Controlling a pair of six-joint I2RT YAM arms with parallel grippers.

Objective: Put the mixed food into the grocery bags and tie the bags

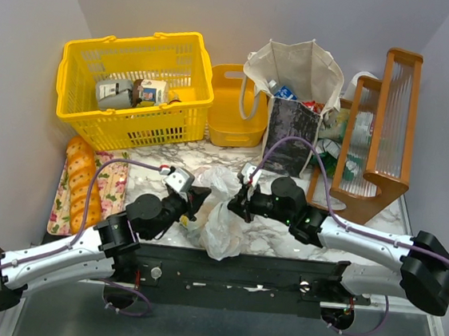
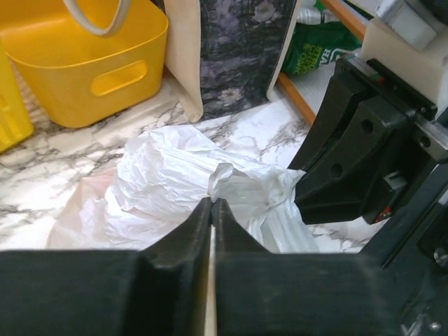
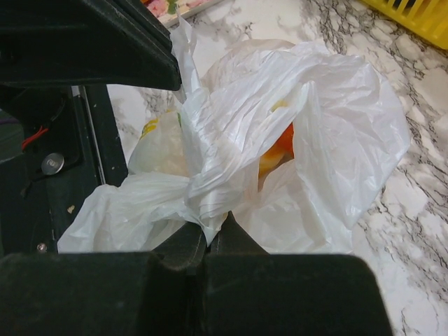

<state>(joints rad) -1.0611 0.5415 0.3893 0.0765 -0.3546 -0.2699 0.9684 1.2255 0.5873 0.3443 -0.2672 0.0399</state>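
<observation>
The white plastic bag (image 1: 221, 216) lies crumpled on the marble table between my two grippers, its top twisted into a knot (image 3: 210, 178). An orange (image 3: 278, 143) shows through its film. My left gripper (image 2: 212, 203) is shut on a thin strand of the bag (image 2: 213, 183), at the bag's left side (image 1: 198, 200). My right gripper (image 3: 217, 222) is shut on the twisted plastic just under the knot, at the bag's right side (image 1: 236, 205). The beige canvas tote (image 1: 298, 79) stands upright at the back with a bottle and packets inside.
A large yellow basket (image 1: 78, 112) with cartons is at the back left. A small yellow bin (image 1: 232, 133) sits beside the tote. Bread loaves (image 1: 82, 189) lie on a floral mat at the left. A wooden rack (image 1: 381, 128) and a green packet (image 2: 315, 49) are at the right.
</observation>
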